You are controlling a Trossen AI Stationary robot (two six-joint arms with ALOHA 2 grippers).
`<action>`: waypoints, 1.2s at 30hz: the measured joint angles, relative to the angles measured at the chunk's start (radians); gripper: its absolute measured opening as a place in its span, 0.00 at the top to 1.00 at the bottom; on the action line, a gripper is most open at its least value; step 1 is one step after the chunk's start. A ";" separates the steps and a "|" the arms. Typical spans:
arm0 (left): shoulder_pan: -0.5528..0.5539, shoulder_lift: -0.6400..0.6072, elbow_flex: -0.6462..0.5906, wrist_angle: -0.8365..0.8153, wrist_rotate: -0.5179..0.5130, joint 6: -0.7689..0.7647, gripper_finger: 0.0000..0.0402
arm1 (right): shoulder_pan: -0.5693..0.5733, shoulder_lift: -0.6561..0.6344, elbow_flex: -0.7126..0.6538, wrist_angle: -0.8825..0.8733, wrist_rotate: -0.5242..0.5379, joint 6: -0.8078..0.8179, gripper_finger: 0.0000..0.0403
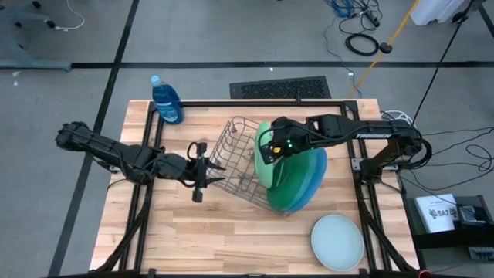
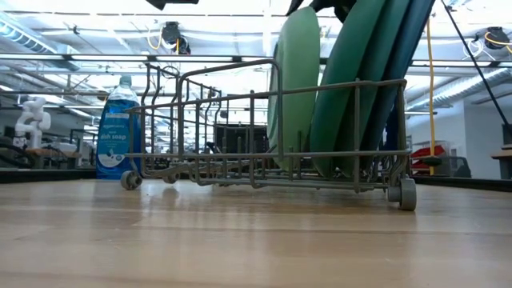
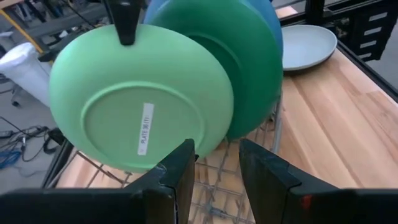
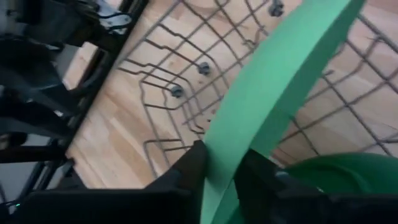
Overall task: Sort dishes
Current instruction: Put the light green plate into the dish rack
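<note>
High view: the rack [image 1: 235, 158] sits mid-table, with bare wood in front and a mint plate [image 1: 337, 241] near the front right edge. The right gripper [image 4: 219, 168] pinches the light green plate's [image 3: 140, 102] rim, standing in the rack. The left gripper [image 3: 214, 177] hovers over the rack's wire edge. The low view shows the rack's wheels.
</note>
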 joint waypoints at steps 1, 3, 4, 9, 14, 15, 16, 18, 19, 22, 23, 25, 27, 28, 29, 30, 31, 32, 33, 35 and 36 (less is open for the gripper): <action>0.002 0.000 0.000 -0.001 0.000 0.000 0.68 | 0.000 0.004 0.000 0.018 -0.003 -0.010 0.86; 0.002 0.000 0.000 -0.007 0.001 -0.001 0.68 | 0.000 0.005 -0.001 0.055 -0.007 -0.024 0.91; 0.002 0.000 0.000 -0.010 0.001 -0.001 0.68 | 0.001 0.005 -0.002 0.064 -0.007 -0.029 0.93; 0.002 0.000 0.000 -0.011 0.004 -0.006 0.68 | 0.025 -0.015 -0.001 0.089 0.042 -0.039 0.97; 0.002 0.005 0.000 0.005 0.004 -0.021 0.68 | 0.058 -0.033 -0.002 0.100 0.150 -0.025 1.00; 0.003 0.007 0.000 0.011 0.004 -0.026 0.68 | 0.069 -0.040 -0.002 0.097 0.159 -0.014 1.00; 0.003 0.011 0.000 0.013 0.004 -0.027 0.68 | 0.081 -0.045 -0.002 0.094 0.176 0.000 1.00; 0.003 0.021 0.000 0.028 0.004 -0.027 0.68 | 0.107 -0.051 -0.002 0.098 0.214 0.024 1.00; 0.003 0.027 0.000 0.028 0.004 -0.028 0.68 | 0.118 -0.052 -0.002 0.101 0.225 0.029 1.00; 0.004 0.047 0.000 0.032 0.003 -0.028 0.68 | 0.152 -0.041 -0.002 0.136 0.295 0.040 1.00; 0.008 0.055 0.000 0.036 0.003 -0.027 0.68 | 0.165 -0.040 -0.002 0.150 0.323 0.044 1.00; 0.015 0.072 0.000 0.048 0.003 -0.028 0.68 | 0.195 -0.038 -0.002 0.160 0.384 0.053 1.00; 0.019 0.086 0.000 0.053 0.003 -0.028 0.68 | 0.226 -0.034 -0.018 0.201 0.463 0.056 1.00; 0.023 0.093 0.000 0.053 0.003 -0.028 0.68 | 0.242 -0.033 -0.033 0.232 0.497 0.053 1.00; 0.025 0.100 0.000 0.053 0.003 -0.028 0.68 | 0.258 -0.032 -0.053 0.268 0.527 0.046 1.00; 0.027 0.104 0.000 0.053 0.003 -0.028 0.68 | 0.277 -0.032 -0.079 0.309 0.558 0.034 1.00; 0.030 0.107 0.000 0.053 0.003 -0.031 0.68 | 0.297 -0.032 -0.112 0.363 0.595 0.015 1.00; 0.030 0.108 0.000 0.054 0.003 -0.035 0.68 | 0.318 -0.032 -0.147 0.423 0.625 0.000 1.00; 0.030 0.108 0.000 0.058 0.003 -0.035 0.68 | 0.338 -0.032 -0.183 0.477 0.646 -0.013 1.00; 0.030 0.108 0.000 0.080 0.003 -0.031 0.68 | 0.377 -0.031 -0.257 0.568 0.685 -0.040 1.00; 0.030 0.108 0.000 0.086 0.006 -0.028 0.68 | 0.394 -0.031 -0.296 0.619 0.708 -0.058 1.00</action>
